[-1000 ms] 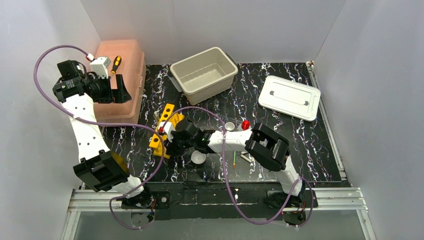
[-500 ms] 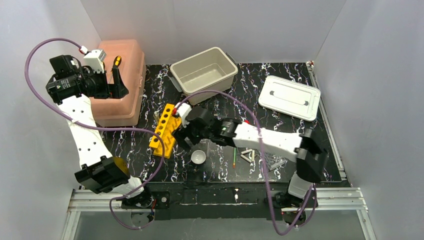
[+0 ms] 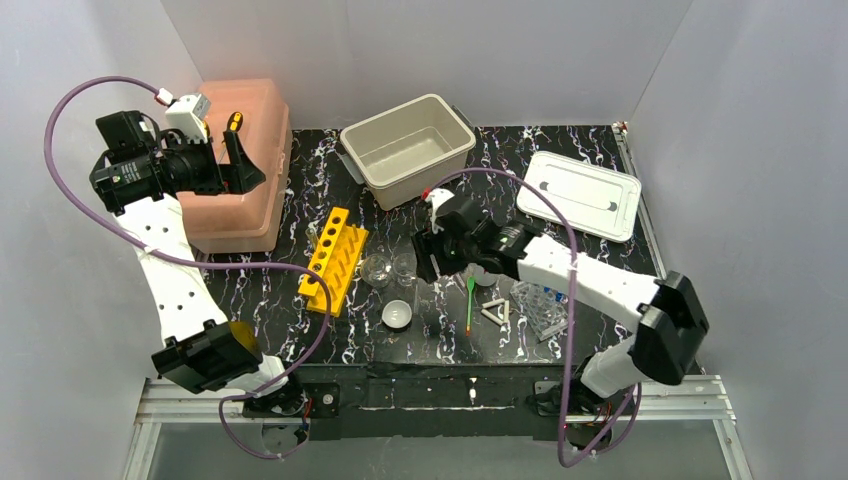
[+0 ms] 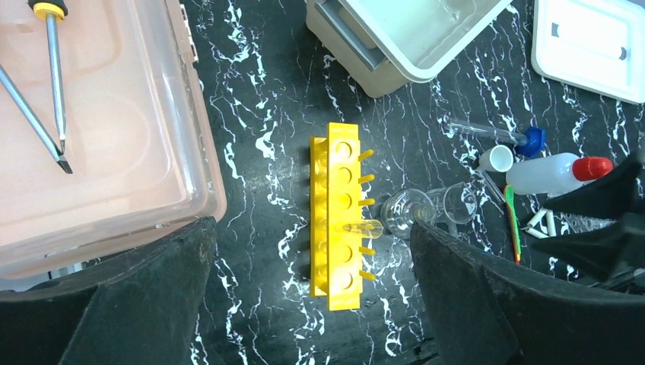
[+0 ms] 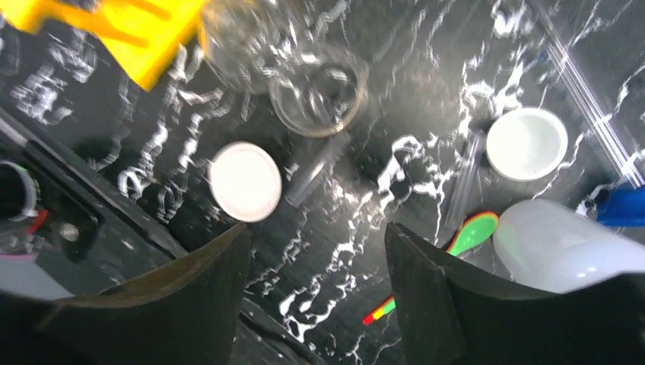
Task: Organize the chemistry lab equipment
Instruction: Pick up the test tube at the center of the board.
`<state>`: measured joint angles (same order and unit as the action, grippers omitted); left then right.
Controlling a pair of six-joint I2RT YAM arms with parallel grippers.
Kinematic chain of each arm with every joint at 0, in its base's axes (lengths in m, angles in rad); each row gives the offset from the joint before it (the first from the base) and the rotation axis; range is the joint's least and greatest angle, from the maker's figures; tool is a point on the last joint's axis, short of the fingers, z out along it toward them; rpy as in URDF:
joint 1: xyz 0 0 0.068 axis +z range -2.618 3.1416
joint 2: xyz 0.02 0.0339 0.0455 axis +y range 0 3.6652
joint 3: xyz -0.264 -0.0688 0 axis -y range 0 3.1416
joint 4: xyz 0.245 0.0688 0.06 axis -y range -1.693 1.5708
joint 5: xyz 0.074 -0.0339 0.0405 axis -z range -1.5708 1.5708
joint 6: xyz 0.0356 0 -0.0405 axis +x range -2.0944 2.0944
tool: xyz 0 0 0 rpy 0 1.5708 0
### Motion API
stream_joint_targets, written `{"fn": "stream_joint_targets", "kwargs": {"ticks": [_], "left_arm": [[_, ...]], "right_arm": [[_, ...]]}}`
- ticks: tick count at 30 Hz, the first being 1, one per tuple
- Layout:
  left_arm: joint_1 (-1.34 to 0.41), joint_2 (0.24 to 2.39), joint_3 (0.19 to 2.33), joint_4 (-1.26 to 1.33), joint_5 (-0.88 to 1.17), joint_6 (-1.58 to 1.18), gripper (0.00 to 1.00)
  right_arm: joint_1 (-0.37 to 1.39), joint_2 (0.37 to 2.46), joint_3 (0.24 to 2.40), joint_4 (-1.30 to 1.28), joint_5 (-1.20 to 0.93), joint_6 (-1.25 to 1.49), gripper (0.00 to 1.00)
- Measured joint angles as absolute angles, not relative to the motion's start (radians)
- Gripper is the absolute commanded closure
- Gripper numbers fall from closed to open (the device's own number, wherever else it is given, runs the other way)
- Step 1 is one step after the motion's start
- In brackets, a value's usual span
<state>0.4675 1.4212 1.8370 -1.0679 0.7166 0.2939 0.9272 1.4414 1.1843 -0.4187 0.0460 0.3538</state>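
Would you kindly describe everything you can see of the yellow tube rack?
The yellow tube rack is a long, narrow block, plastic by its look, with one row of round holes along its top and short pegs jutting from the side toward the glassware. It lies on the black marbled mat between the pink box and the clear flask. A small clear tube stands in one of its holes.

Yellow rack (image 3: 331,258) sits beside clear flask (image 3: 376,268), white bowl (image 3: 397,314) nearby.

Plain pale grey walls (image 3: 420,50) enclose three sides of a black table (image 3: 315,170) veined white like marble; an aluminium rail (image 3: 450,395) lines its near edge, under even light
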Motion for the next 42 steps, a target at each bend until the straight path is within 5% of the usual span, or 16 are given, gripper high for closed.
{"fn": "stream_joint_targets", "kwargs": {"ticks": [10,21,42], "left_arm": [[0.467,1.411,1.79,-1.0,0.677,0.245,0.01],[0.467,1.399,1.762,-0.98,0.63,0.246,0.01],[0.467,1.401,1.768,-1.004,0.582,0.303,0.01]], "right_arm": [[0.989,1.634,1.197,-0.554,0.156,0.4,0.31],[1.015,1.755,1.21,-0.426,0.234,0.467,0.41],[1.054,1.855,1.157,-0.228,0.358,0.506,0.43]]}}
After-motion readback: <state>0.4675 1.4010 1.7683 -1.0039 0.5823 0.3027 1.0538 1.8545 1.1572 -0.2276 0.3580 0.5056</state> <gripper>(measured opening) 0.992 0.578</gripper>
